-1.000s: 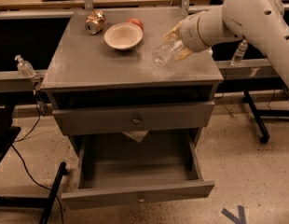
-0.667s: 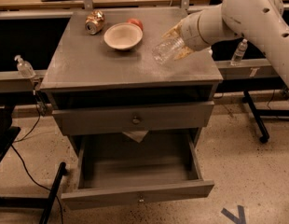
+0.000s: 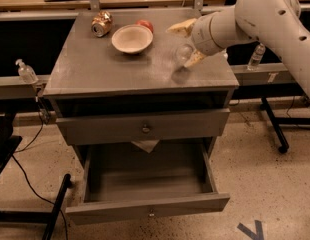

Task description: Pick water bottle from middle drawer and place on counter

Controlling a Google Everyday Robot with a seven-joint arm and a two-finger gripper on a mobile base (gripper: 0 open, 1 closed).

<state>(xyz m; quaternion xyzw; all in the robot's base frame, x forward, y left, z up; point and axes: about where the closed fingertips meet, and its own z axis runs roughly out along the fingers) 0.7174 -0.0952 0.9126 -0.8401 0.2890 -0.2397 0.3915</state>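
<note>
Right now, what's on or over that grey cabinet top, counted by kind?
Clear ribbed plastic water bottle, released by the gripper above the counter: 1
Round beige bowl: 1
Crushed metal can: 1
Small red object: 1
Total: 4

White arm [image 3: 265,14] extends from the frame's upper right toward centre; gripper [image 3: 181,45] fingers have released the water bottle [image 3: 185,53].

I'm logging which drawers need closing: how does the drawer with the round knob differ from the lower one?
The upper drawer is slightly open; the middle drawer below it is pulled well out, its inside exposed. The upper drawer's knob is a larger ring; the middle drawer's is tiny. Both are grey with plain fronts. The pincer is over the counter's right side, open above the water bottle.
</note>
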